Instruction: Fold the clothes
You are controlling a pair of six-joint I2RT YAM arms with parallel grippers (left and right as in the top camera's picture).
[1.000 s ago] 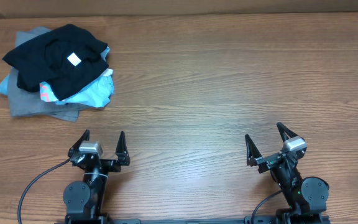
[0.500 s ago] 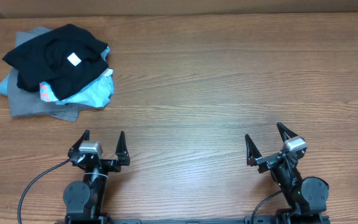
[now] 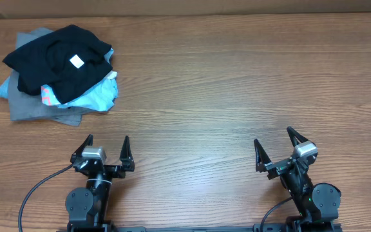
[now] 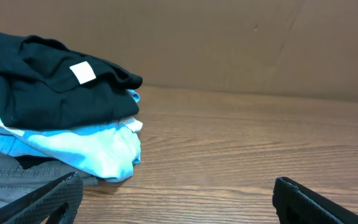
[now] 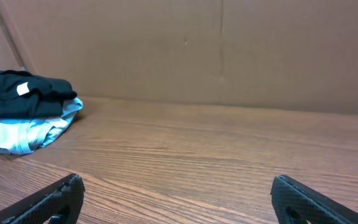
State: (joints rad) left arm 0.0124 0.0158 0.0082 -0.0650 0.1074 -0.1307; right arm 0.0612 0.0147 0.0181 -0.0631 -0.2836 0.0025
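A pile of clothes lies at the table's far left: a black garment (image 3: 60, 57) with a white tag on top, a light blue one (image 3: 98, 94) under it, a grey one (image 3: 40, 113) at the bottom. The pile also shows in the left wrist view (image 4: 55, 93) and the right wrist view (image 5: 23, 109). My left gripper (image 3: 106, 148) is open and empty near the front edge, in front of the pile. My right gripper (image 3: 274, 147) is open and empty at the front right, far from the clothes.
The wooden table (image 3: 237, 84) stretches bare from the pile to the right. A brown cardboard wall (image 5: 229, 50) stands along the table's far edge. Black cables run from both arm bases at the front edge.
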